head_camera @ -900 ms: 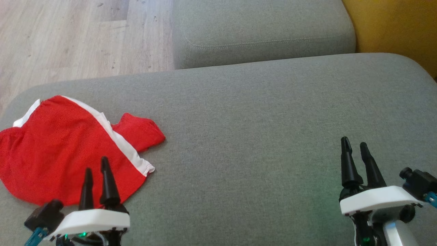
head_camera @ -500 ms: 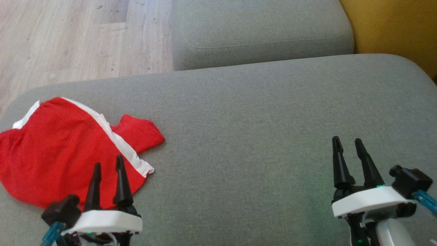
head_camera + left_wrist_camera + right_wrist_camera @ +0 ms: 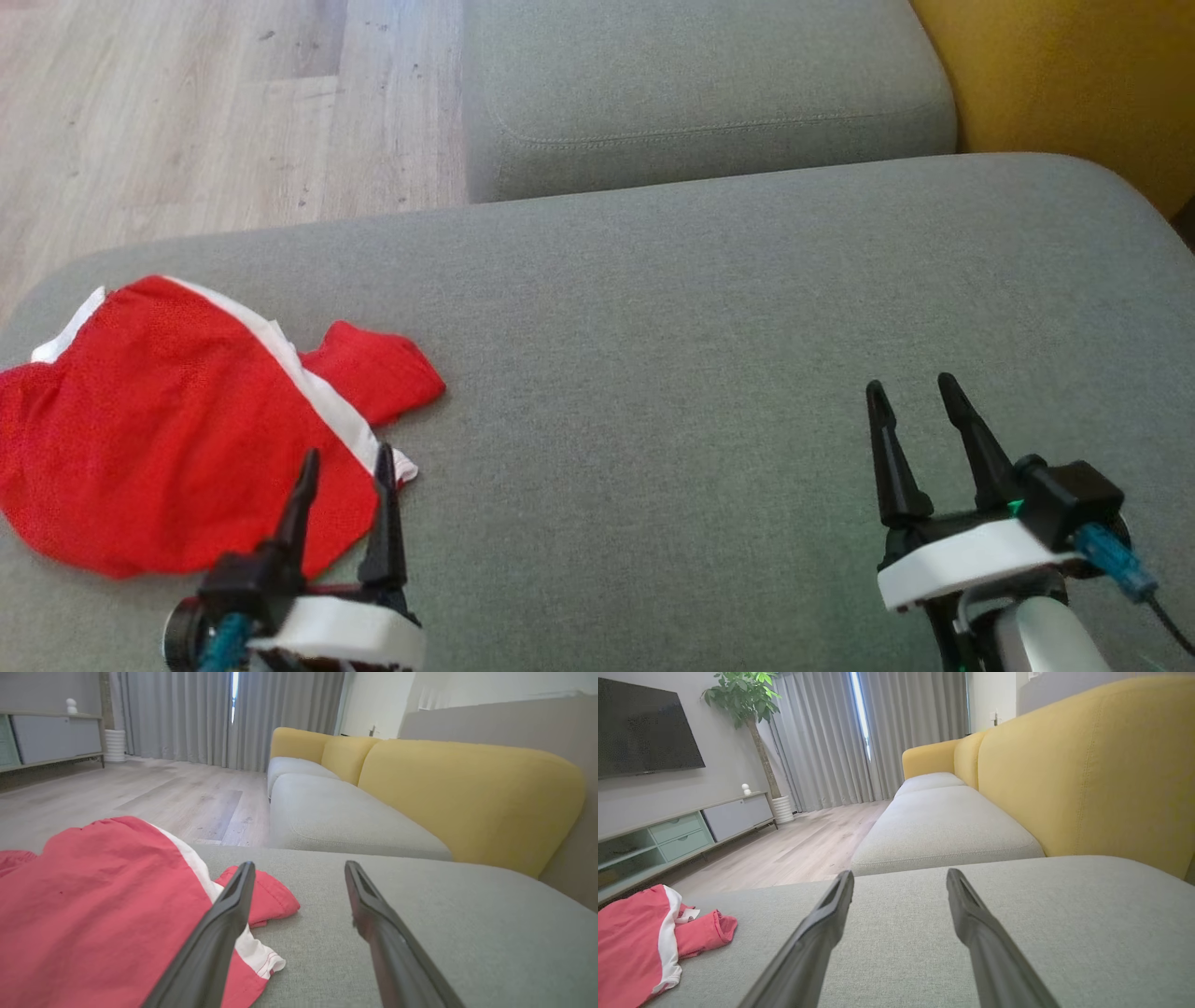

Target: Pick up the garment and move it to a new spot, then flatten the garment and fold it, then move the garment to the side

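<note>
A red garment (image 3: 159,439) with a white stripe lies crumpled on the left end of the grey sofa cushion (image 3: 700,308). My left gripper (image 3: 345,455) stands open over the garment's near right corner, holding nothing. In the left wrist view the garment (image 3: 93,905) spreads to the left, its white hem under the left finger. My right gripper (image 3: 915,385) is open and empty above bare cushion at the lower right, far from the garment. The right wrist view has the garment (image 3: 640,942) at its lower left.
A second grey seat cushion (image 3: 700,84) adjoins at the back. Yellow backrests (image 3: 1074,84) line the right side. Wooden floor (image 3: 205,112) lies beyond the cushion's left edge. A TV cabinet (image 3: 682,830) and a potted plant (image 3: 747,700) stand across the room.
The left gripper has moved right and a little forward to the garment's near right corner. The right gripper has shifted left. Both stayed open. The garment has not moved.
</note>
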Motion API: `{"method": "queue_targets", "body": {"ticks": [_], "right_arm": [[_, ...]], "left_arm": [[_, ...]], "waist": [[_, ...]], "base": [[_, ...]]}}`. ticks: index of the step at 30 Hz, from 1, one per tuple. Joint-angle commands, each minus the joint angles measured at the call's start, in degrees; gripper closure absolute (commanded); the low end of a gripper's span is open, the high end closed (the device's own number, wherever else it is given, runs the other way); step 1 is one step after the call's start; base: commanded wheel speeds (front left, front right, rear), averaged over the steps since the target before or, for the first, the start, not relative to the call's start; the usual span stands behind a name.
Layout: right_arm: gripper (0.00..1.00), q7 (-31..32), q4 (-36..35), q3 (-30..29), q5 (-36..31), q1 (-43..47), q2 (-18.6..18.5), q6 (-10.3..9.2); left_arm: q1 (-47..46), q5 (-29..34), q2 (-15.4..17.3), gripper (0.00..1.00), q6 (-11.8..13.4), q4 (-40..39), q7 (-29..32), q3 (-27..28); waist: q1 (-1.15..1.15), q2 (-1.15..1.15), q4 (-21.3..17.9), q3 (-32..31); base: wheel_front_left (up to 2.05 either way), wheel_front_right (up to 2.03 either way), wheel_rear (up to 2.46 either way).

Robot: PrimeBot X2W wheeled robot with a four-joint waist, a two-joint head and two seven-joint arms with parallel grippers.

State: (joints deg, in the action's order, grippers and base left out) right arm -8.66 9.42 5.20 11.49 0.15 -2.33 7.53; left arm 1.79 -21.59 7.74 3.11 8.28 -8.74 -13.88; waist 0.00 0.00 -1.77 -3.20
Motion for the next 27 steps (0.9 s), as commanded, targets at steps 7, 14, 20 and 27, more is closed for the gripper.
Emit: {"method": "queue_targets", "body": {"ticks": [7,14,20,27], "right_arm": [[0.0,-2.15,-2.67,2.31,-8.5,-1.79,-0.46,-0.03],[0.0,-3.49,-3.73,3.04,-8.85,-1.12,-0.49,-0.04],[0.0,-4.34,-3.44,2.55,-5.35,-0.55,-0.5,-0.04],[0.0,-5.52,-2.46,3.74,-0.33,0.57,-0.53,-0.04]], "left_arm": [[-2.43,7.19,1.99,0.0,1.21,1.71,-2.09,-2.64],[-2.5,9.43,1.78,0.0,1.49,1.55,-3.43,-4.35],[-1.29,5.44,-0.58,0.0,-0.21,-0.64,-4.27,-1.37],[1.13,4.15,-2.61,0.0,-3.31,0.41,-5.45,2.08]], "waist": [[0.0,0.0,-0.39,-0.47],[0.0,0.0,-0.58,-0.81],[0.0,0.0,-0.5,-0.89],[0.0,0.0,-0.61,-1.24]], "base": [[0.0,0.0,0.0],[0.0,0.0,0.0],[0.0,0.0,0.0],[0.0,0.0,0.0]]}}
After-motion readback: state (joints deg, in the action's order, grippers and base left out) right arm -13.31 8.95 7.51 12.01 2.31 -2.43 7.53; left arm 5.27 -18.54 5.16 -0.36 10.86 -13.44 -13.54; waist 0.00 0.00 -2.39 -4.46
